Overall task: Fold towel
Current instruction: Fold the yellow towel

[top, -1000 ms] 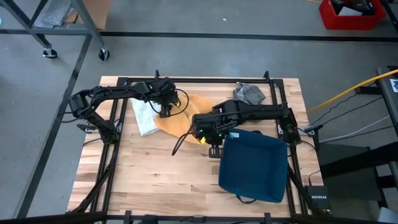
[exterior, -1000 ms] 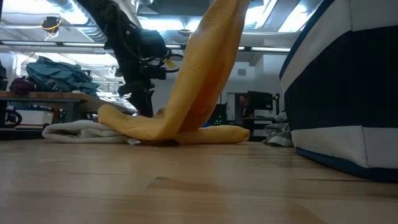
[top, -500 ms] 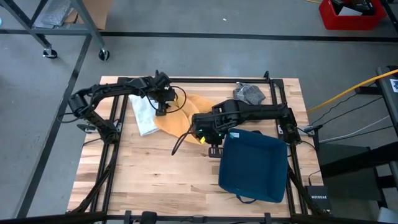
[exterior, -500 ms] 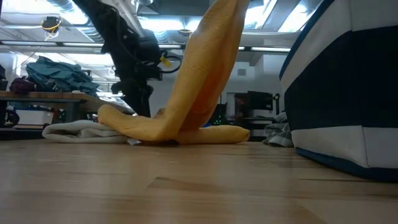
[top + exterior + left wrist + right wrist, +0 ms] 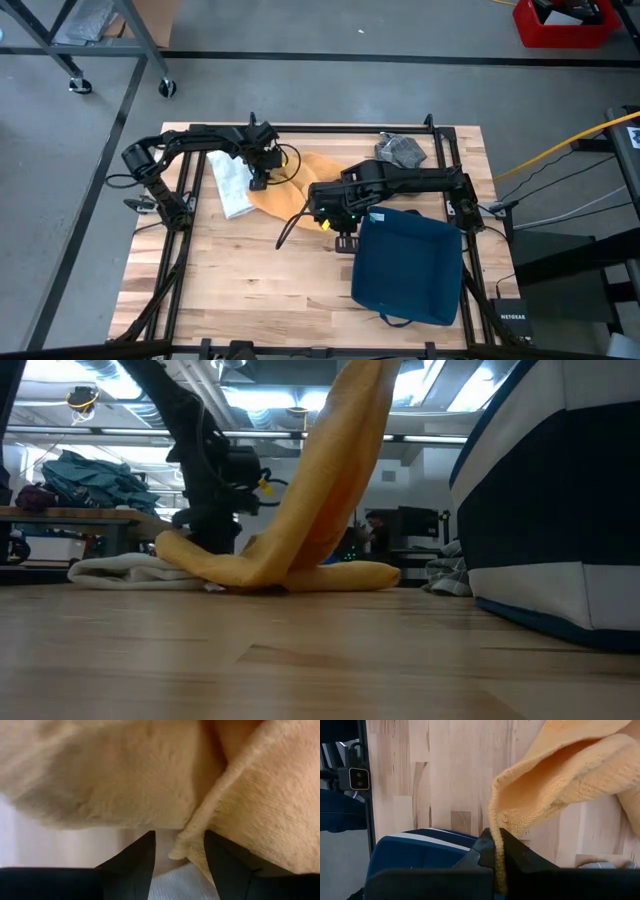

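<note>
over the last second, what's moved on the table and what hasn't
The left end effector has come down and toward the white cloth, onto the near edge of the yellow towel, fingers open around a fold. The right end effector stays shut on the towel's raised corner; the blue bag and grey cloth haven't moved.

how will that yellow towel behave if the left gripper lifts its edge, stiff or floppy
Probably floppy: the yellow towel, pinched by the shut right gripper, hangs in a limp drape with its far end pooled on the table. It likely feels light, since one pinch holds it up. Its fuzzy pile should resist slipping between the open left gripper fingers.
</note>
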Motion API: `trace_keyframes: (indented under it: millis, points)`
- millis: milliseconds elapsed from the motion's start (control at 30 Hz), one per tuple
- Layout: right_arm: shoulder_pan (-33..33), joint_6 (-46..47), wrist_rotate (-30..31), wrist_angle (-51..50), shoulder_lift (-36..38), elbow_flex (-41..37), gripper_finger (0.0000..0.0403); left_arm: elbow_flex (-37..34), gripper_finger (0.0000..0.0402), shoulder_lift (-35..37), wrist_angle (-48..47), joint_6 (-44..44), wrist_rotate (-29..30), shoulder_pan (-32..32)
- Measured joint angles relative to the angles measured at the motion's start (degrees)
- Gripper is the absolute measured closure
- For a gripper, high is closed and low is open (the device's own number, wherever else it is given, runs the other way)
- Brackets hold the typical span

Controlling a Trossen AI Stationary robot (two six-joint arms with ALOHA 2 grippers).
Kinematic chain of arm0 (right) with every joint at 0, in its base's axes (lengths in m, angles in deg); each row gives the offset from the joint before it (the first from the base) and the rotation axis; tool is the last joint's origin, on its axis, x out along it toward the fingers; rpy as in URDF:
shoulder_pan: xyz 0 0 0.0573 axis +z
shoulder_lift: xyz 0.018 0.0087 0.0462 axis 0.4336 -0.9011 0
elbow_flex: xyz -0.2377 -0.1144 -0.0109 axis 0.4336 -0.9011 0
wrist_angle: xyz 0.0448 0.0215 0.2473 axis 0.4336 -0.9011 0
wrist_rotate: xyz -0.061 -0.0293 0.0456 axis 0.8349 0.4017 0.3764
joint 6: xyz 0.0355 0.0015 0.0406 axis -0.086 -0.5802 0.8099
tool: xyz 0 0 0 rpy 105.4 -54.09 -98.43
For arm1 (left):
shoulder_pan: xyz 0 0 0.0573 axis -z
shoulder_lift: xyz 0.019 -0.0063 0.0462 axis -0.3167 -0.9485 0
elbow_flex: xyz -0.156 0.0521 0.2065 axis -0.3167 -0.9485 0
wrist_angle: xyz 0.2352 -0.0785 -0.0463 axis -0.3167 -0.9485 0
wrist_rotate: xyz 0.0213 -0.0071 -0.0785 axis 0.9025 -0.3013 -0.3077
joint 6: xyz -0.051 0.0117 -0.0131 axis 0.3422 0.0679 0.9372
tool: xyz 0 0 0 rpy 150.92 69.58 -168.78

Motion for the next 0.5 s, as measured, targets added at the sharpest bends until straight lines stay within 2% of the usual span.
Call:
trace_keyframes:
  millis: [167,400,500]
  points:
    - [0.00,-0.04,0.66,-0.01,0.00,0.00,0.0394,0.00,0.0275,0.18,-3.98,-2.62,0.04,0.24]
    - [-0.02,-0.38,3.99,0.00,0.00,0.00,0.0392,0.00,0.0383,0.64,-4.87,0.23,0.74,0.24]
    - [-0.02,-1.31,7.02,-0.01,0.00,0.00,0.0392,0.00,0.0392,0.64,-5.02,2.41,0.80,0.24]
